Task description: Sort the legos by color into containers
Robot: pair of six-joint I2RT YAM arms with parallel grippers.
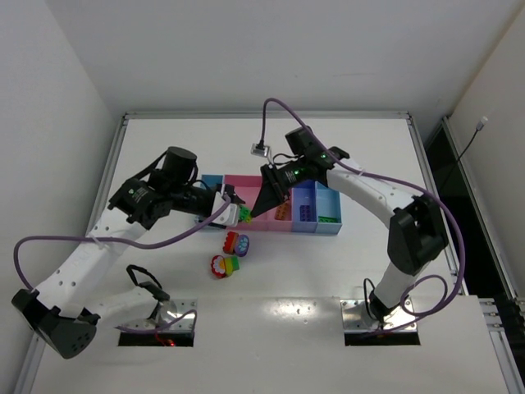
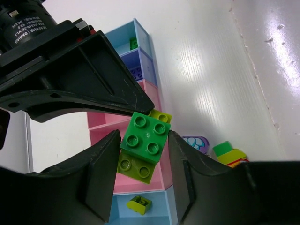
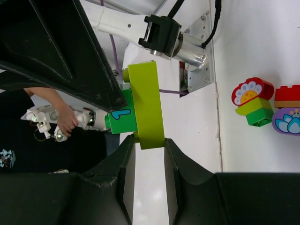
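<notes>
Lime brick [image 3: 145,93], long axis along the clamping right claw [image 3: 149,143]; left claw [image 2: 144,140] closing on its green brick [image 2: 146,132].

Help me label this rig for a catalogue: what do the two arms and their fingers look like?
The left arm and right arm have white shells with black joints and black wrist housings. A purple cable loops along each. The fingers are black, broad and wedge-shaped. A green light glows on the right wrist.
</notes>
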